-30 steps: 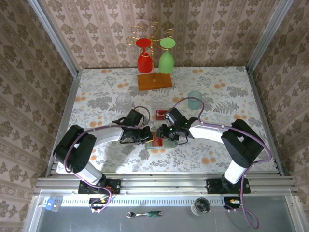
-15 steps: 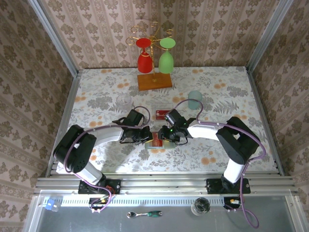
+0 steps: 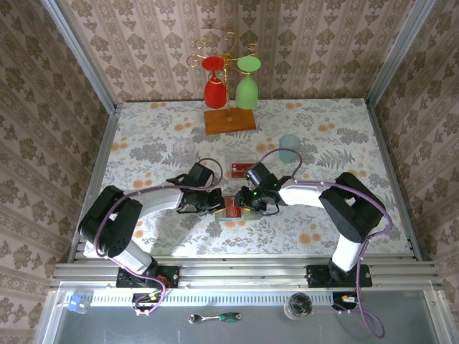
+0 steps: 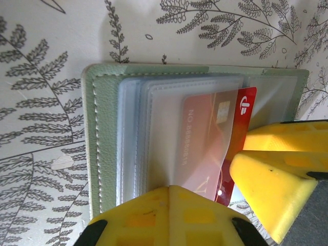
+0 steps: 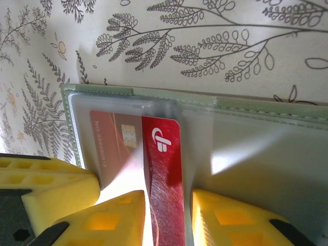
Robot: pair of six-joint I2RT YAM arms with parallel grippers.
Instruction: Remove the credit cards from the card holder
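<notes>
Left claw [image 4: 169, 205] pressed together, pinning wallet [image 4: 95, 128] by desk's [image 3: 337, 136] near edge. Right claw [image 5: 166, 205] part-spread astride red card [image 5: 161, 154], no pinch. I fear slip, wallet dragging.

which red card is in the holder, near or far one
The near card: it sticks partway out of the holder's clear sleeve, between the right gripper's fingers. The far card lies apart from it.

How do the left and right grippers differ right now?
The left gripper is shut; the right gripper has its jaws apart. The left sits over the clear sleeves of the card holder; the right straddles the exposed red strip of the credit card. Both are yellow-fingered and low at the holder.
</notes>
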